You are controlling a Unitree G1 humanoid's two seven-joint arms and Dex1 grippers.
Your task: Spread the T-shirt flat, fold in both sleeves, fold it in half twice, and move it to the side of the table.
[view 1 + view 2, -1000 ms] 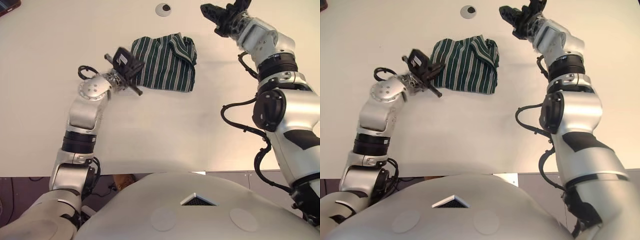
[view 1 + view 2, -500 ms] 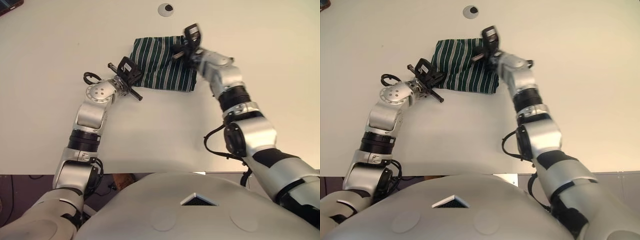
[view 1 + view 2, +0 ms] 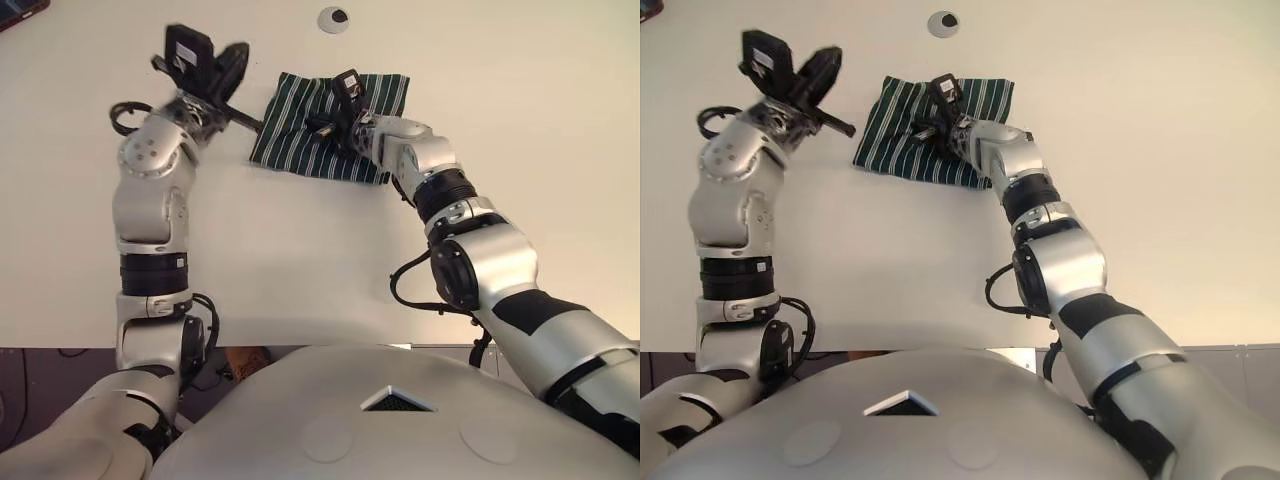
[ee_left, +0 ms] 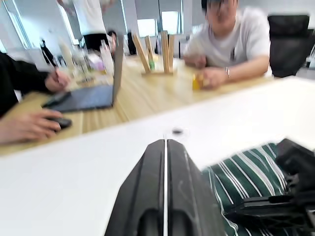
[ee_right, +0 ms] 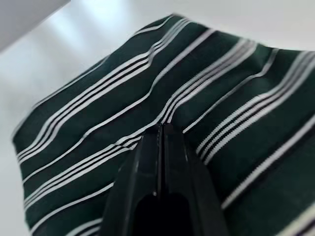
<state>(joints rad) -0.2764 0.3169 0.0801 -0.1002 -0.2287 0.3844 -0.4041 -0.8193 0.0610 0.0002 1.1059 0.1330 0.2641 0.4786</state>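
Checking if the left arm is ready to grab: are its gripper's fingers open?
No: the left gripper has its fingers pressed together along their length, with nothing between them.

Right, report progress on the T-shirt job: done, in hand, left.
Done: the T-shirt lies folded into a compact rectangle on the table. In hand: the right gripper, shut, presses on top of it; the left gripper, shut, is raised off to its left. Left: moving it to the table's side; it looks roughly mid-table.
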